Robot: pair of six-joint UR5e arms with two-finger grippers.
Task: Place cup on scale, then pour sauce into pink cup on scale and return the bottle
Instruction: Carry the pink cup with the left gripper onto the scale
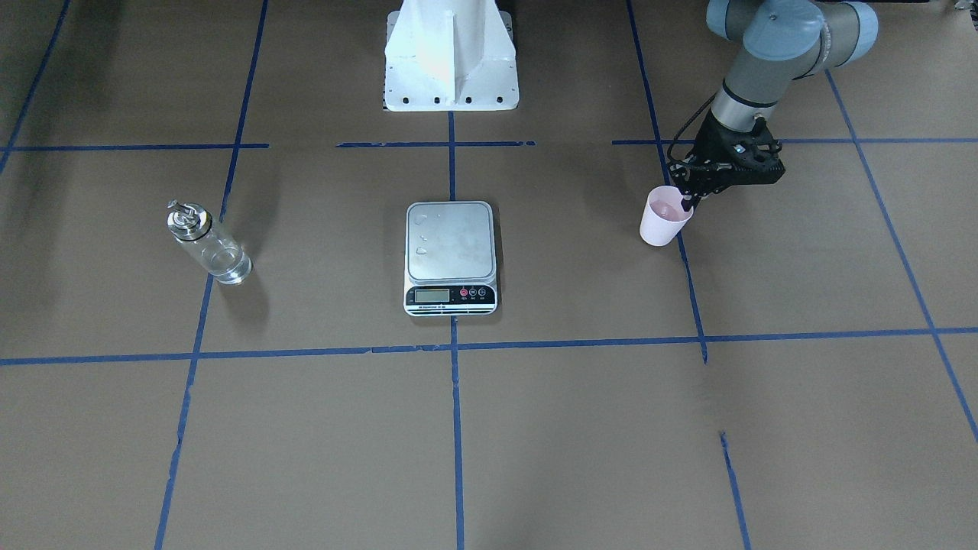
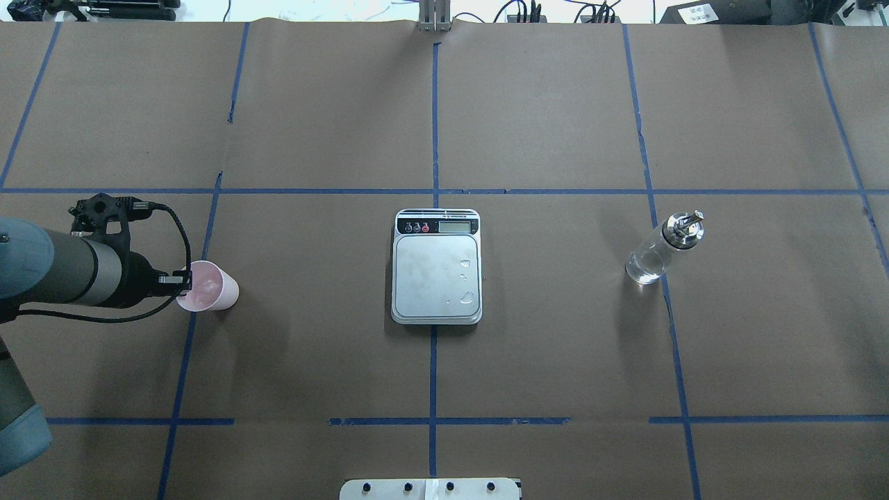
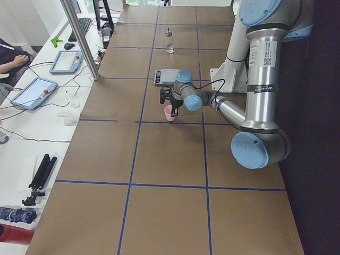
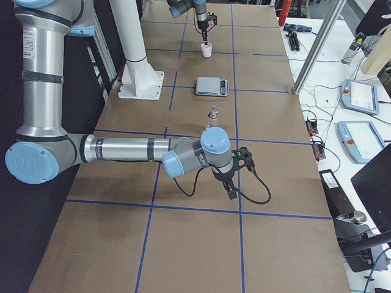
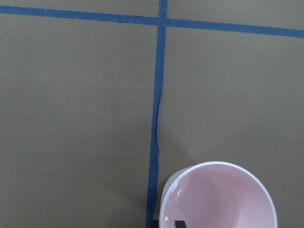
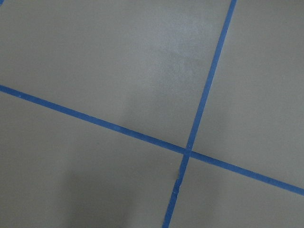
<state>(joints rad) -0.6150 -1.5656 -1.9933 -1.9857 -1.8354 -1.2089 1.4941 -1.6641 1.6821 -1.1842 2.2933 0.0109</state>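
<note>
The pale pink cup [image 1: 663,216] stands on the brown table on my left side, away from the scale. My left gripper [image 1: 691,200] comes down on its rim. In the left wrist view one fingertip [image 5: 179,223] is inside the cup [image 5: 223,199] and the other is just outside the wall, so the gripper is shut on it. The silver scale [image 2: 436,278] lies at the table's middle, its platform bare apart from a few droplets. The clear glass bottle [image 2: 663,250] with a silver pourer stands upright on my right side. My right gripper [image 4: 231,192] hovers low over bare table, nearer that camera than the bottle; whether it is open or shut I cannot tell.
Blue tape lines [image 2: 433,125] grid the brown paper cover. The robot's white base [image 1: 451,61] stands at the table's edge behind the scale. A side bench holds tablets [image 3: 32,91] and cables, with a person's arm [image 3: 13,58] at its far end.
</note>
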